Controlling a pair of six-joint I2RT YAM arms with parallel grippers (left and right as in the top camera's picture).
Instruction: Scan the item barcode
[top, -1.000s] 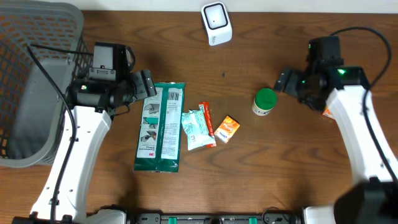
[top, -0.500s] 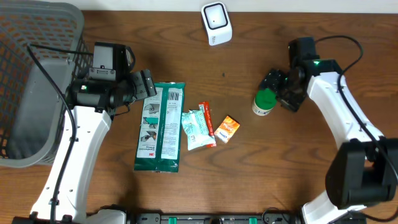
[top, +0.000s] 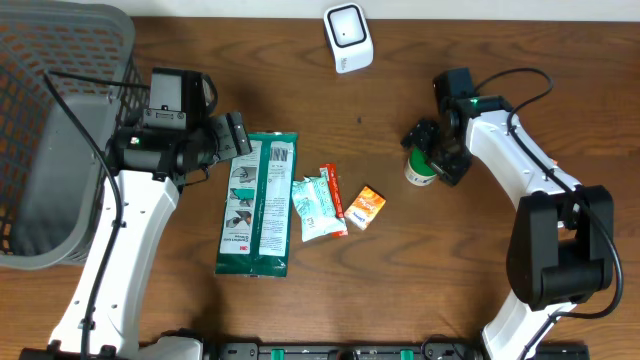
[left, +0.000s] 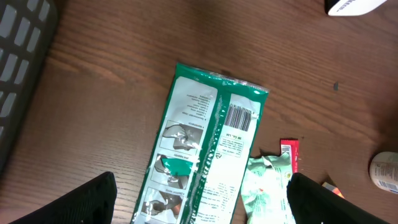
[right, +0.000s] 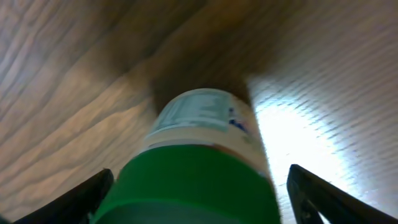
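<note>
Where the dark brown wood-grain table (top: 430, 290) runs out at its far left, a grey mesh basket (top: 40, 150) stands; its inside is too dim to read. Just right of it the left gripper (top: 238, 135) hangs with its fingers spread wide, closed on nothing, above the far end of a long flat green-and-white packet (top: 258, 205) lying label up. Against that packet's right edge lies a small pale green crinkled sachet (top: 315, 208), then a thin red stick pack (top: 333, 198). A white boxy scanner (top: 348, 37) stands at the far edge. A small orange carton (top: 366, 208) lies near the stick pack. Further right a white bottle with a green cap (top: 423, 168) stands upright, and the right gripper (top: 432, 155) straddles it, fingers apart on either side of the cap, not clamped.
</note>
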